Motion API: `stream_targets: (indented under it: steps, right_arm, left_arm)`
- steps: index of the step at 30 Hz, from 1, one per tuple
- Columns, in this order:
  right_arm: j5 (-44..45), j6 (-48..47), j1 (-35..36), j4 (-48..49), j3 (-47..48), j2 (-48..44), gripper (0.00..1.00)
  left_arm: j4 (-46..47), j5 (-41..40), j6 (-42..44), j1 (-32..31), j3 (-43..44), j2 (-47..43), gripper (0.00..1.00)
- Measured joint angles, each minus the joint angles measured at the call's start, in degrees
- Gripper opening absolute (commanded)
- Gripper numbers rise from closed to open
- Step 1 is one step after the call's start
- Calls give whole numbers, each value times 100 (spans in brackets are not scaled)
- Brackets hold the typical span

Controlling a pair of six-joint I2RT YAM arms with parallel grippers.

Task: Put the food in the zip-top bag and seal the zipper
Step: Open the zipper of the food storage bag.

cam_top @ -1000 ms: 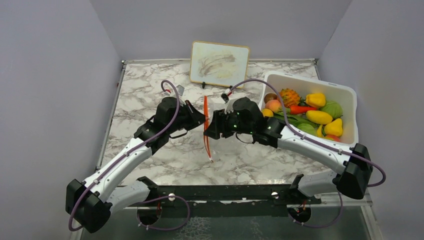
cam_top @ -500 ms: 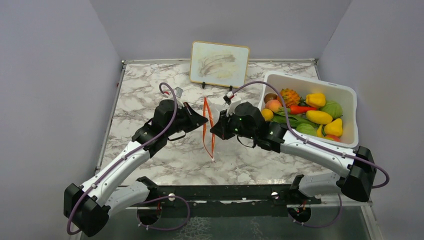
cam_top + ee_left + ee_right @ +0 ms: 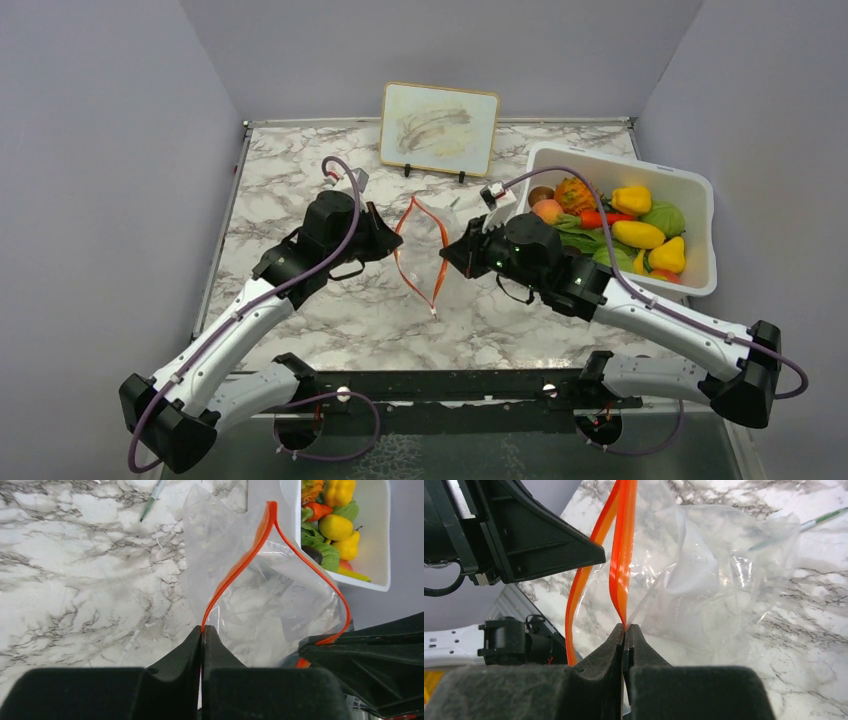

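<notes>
- Now, seen from above, the left claw (image 3: 393, 243) and right claw (image 3: 450, 255) have drawn apart; the small clear plastic zip-top bag (image 3: 419, 258), held over the marbled bench (image 3: 300, 190), shows its red-orange zipper strip (image 3: 443, 245) spread into a loop, no longer one line.
- Left wrist: the left claw is clenched on one lip of the zipper strip.
- Right wrist: the right claw, newly clenched, grips the other lip. The mouth looks ready for loading, but the colourful toy fruits and vegetables (image 3: 640, 235) all sit in the white plastic bin (image 3: 625, 160).

Counter (image 3: 300, 190) – white marble pattern with grey veins, walled on three sides. Far edge, middle: framed board (image 3: 440, 128) standing on two small black feet. Right side: white bin (image 3: 620, 160) resting on counter – food (image 3: 640, 234) inside. Thin green-tipped pen (image 3: 152, 500) lying flat, left of bin.
</notes>
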Motion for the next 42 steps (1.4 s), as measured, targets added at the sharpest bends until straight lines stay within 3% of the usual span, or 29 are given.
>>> stream_targets:
  steps: [5, 12, 19, 25, 30, 34, 35, 37, 38, 42]
  right_arm:
    - [308, 9, 0, 2, -2, -319, 1]
    - [297, 153, 0, 413, -350, -455, 1]
    - [-17, 323, 0, 1121, -522, -363, 1]
    - [-118, 348, 0, 1576, -522, -109, 1]
    - [-162, 348, 0, 1676, -522, 66, 1]
    - [-164, 343, -17, 1672, -522, 83, 1]
    - [-164, 345, -13, 1676, -522, 81, 1]
    - [-166, 348, -13, 1676, -527, 68, 1]
    - [-164, 348, -13, 1674, -555, 50, 1]
    - [-48, 350, -9, 1554, -745, -129, 1]
  left_arm:
    - [-507, -481, 479, -7, 328, -111, 15]
    - [-1058, -898, 684, -7, 470, -619, 46]
    - [-538, 70, 518, -4, 442, -728, 68]
    - [264, 859, 251, -7, -22, -632, 72]
    - [713, 1126, 184, -7, -208, -352, 54]
    - [673, 999, 308, -4, -173, -173, 47]
    - [575, 828, 382, -4, -140, -153, 40]
    - [354, 463, 494, -9, -48, -146, 11]
    - [271, 319, 575, -9, -11, -157, 2]
    - [-2, -435, 800, -9, 101, -361, 0]
